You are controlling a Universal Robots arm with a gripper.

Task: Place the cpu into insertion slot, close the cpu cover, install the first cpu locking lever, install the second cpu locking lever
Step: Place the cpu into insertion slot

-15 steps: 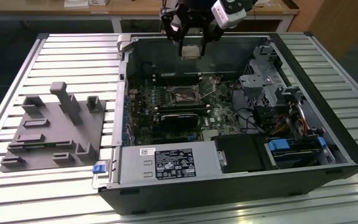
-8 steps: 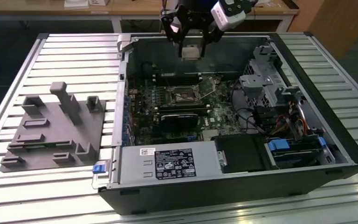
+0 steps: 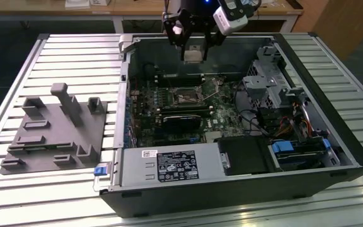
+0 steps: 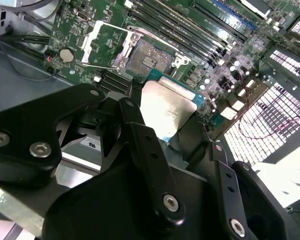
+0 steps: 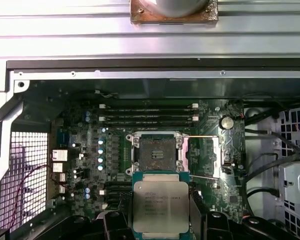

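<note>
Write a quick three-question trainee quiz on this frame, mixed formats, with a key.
1. True or false: the cpu already sits in the socket.
2. Pick one. The cpu cover is: A) shut over the socket; B) swung open beside the socket; C) lying outside the case.
3. Fill in the blank: the claw is shut on the ____.

Key: 1 false, the cpu hangs in the claw above the empty socket. 2 B. 3 cpu.
</note>
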